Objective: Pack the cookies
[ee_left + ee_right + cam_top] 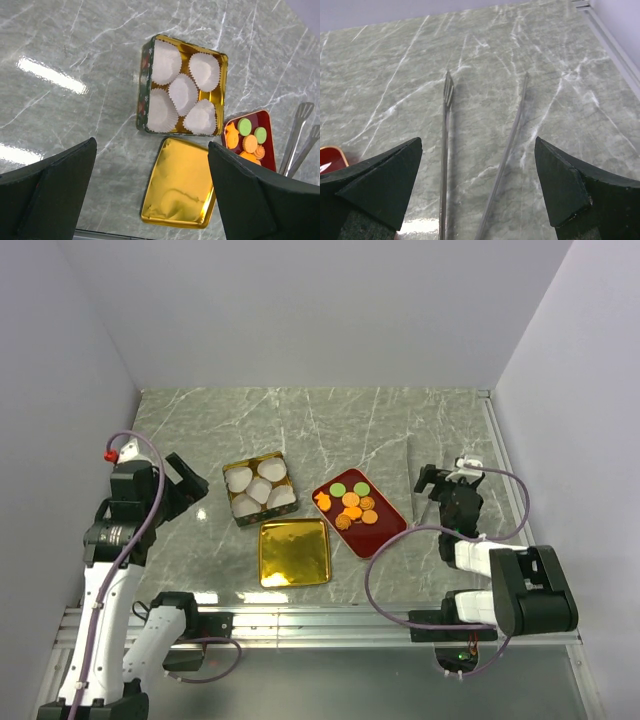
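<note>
The cookies [352,505], small orange rounds with two green ones, lie on a red tray [385,530] at mid-table; the left wrist view shows some of the cookies [249,142]. Left of the tray stands an open gold tin [250,460] lined with white paper cups [182,92]. My left gripper [192,483] hangs open above the table, left of the tin, with nothing between its fingers [152,145]. To the right of the tray my right gripper [447,472] is open too, low over metal tongs [446,150] that lie between its fingertips [477,141] without touching them.
The tin's gold lid [294,552] lies upside down in front of the tin, near the table's front edge. The tongs [410,475] stretch away from the right gripper toward the back. Grey walls close in the table on three sides.
</note>
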